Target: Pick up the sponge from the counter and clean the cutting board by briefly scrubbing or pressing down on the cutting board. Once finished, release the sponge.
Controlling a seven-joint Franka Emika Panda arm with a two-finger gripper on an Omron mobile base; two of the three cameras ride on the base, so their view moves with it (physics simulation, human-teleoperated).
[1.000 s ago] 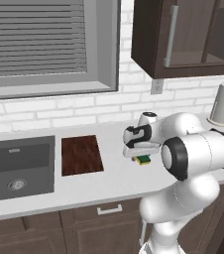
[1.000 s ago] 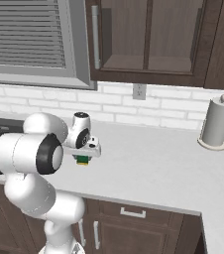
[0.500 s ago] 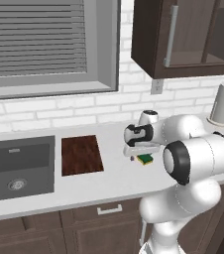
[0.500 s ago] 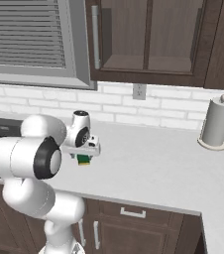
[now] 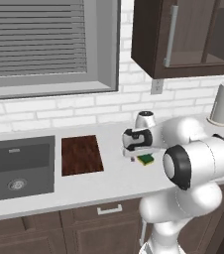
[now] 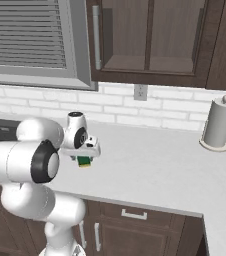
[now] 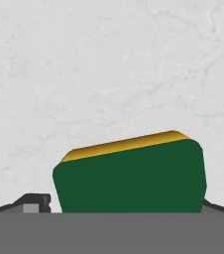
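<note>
Now the pincer (image 7: 119,211) stands wide apart around the sponge (image 7: 129,176) on the counter (image 7: 109,64), gripping nothing.

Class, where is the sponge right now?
The sponge lies on the counter right of the cutting board, directly under the gripper; the hand view shows it green side up.
</note>
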